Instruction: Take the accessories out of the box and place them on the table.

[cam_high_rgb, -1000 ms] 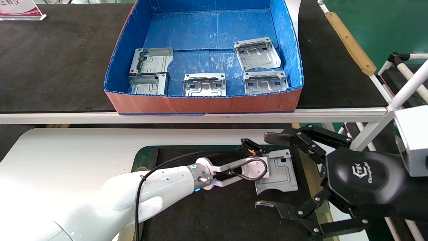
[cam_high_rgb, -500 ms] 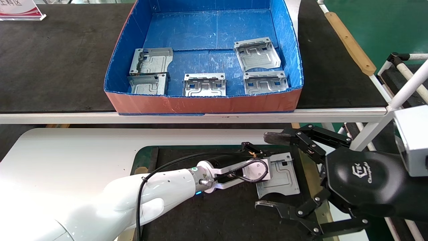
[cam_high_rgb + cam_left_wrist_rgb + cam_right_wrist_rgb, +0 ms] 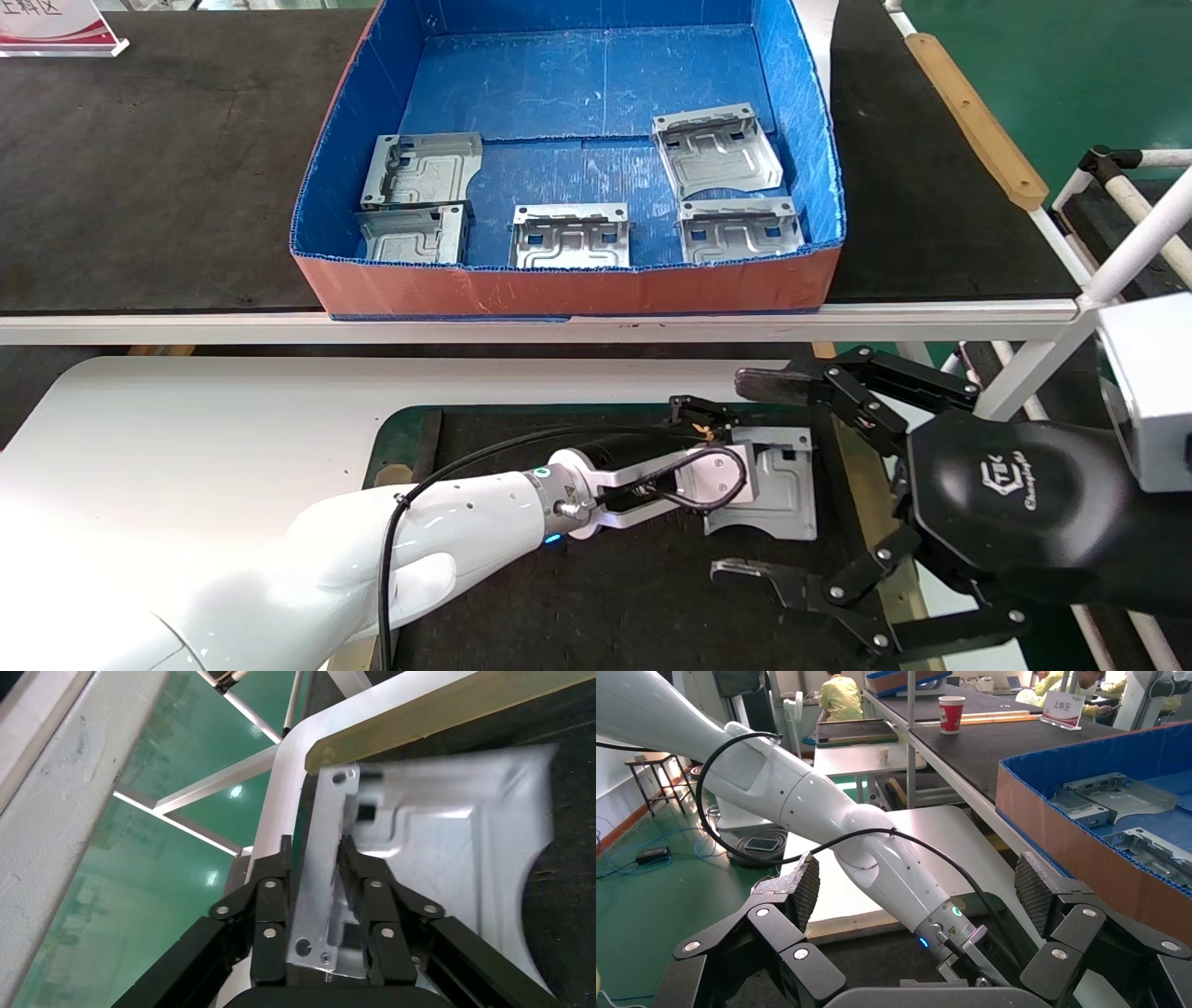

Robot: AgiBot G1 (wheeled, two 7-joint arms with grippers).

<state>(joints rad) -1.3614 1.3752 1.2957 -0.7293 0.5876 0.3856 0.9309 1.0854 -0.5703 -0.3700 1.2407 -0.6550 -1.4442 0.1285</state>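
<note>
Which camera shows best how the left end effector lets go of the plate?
Left wrist view: the left end effector is opening around the plate's bent-up flange, letting it go. In the head view, that end effector hides the contact with the plate. Right wrist view doesn't show it.

Hidden in the head view behind the near orange-red wall of the large blue-lined corrugated box: the lower edges of the three nearest silvery stamped plates.

Covered in part by the white left arm and its black gripper: the left side of the silvery ribbed plate on the dark mat.

Blurred in the left wrist view: the far half of that plate, so ribs and holes there not readable; possibly lifted off the mat, not sure.

Cut off by the frame edge: the white sign with red print at the top corner, and the black right gripper at the right edge.
</note>
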